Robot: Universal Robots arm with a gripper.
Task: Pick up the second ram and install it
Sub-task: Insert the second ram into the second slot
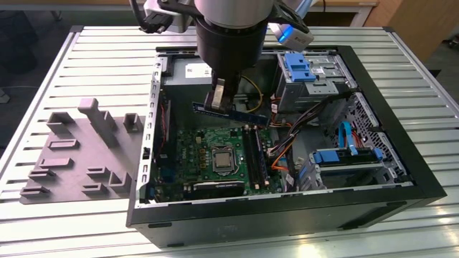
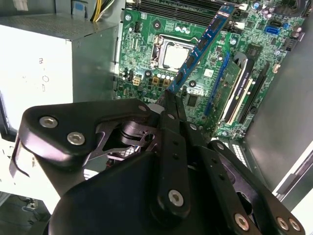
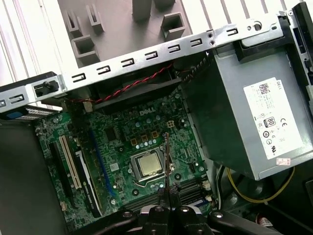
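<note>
Second ram (image 1: 244, 116) held above the motherboard (image 1: 193, 148).
It is clamped partway along its length by the closed tool (image 1: 214, 103), inside the open computer case (image 1: 287, 215).

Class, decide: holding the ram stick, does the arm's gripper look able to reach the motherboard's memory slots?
Probably yes: the gripper holds the second ram above the open case, and nothing lies between it and the memory slots.

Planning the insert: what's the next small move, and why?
Probably rotate the wrist. The gripper holds the second ram above the motherboard, and the stick appears to lie across the memory slots rather than along them.
</note>
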